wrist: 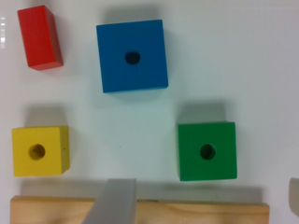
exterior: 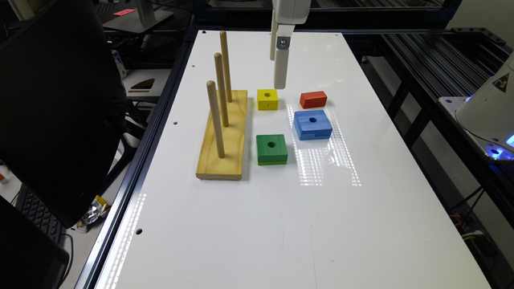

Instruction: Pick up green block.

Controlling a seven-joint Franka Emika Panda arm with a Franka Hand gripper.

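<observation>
The green block (exterior: 272, 149) lies flat on the white table (exterior: 281, 224), a round hole in its top and a lighter green strip along its bottom edge. In the wrist view the green block (wrist: 207, 150) lies untouched. My gripper (exterior: 278, 76) hangs high above the table, roughly over the green block. In the wrist view the gripper (wrist: 204, 189) is open, with nothing between its two widely spaced fingers.
A wooden base (exterior: 224, 136) with three upright pegs stands on the exterior view's left of the green block. The larger blue block (exterior: 313, 124) lies to its right and a little behind, and a red block (exterior: 313, 99) sits farther back. A black monitor (exterior: 56, 100) stands beyond the left table edge.
</observation>
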